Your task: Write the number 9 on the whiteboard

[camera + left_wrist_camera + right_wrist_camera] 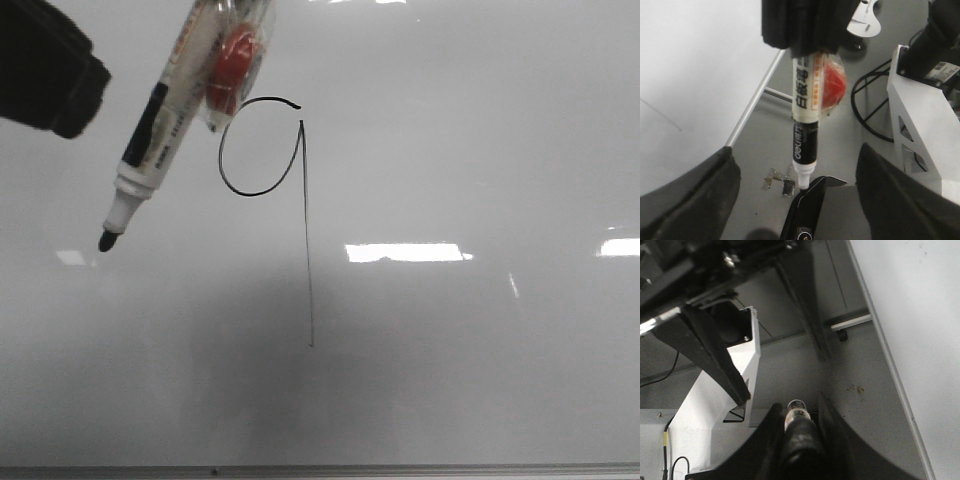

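The whiteboard (pixel 450 130) fills the front view. On it is the number 9 (pixel 306 240), a thin black oval loop with a long straight stem. A black and white marker (pixel 150 130) with a red lump in clear wrap (pixel 235 65) slants left of the loop, its tip well away from the board. My right gripper (pixel 799 416) is shut on the marker (pixel 796 409). My left gripper (pixel 797 197) is open and empty, its fingers (pixel 685 200) wide apart around the hanging marker (pixel 805 110). A black part of an arm (pixel 45 65) shows at top left.
The board's grey metal edge strip runs along the bottom (pixel 320 468) and shows in the left wrist view (pixel 752 100). Bright light reflections (pixel 405 252) lie right of the stem. Beyond the board are the floor, a white stand (pixel 925 115) and a black cable loop (pixel 865 117).
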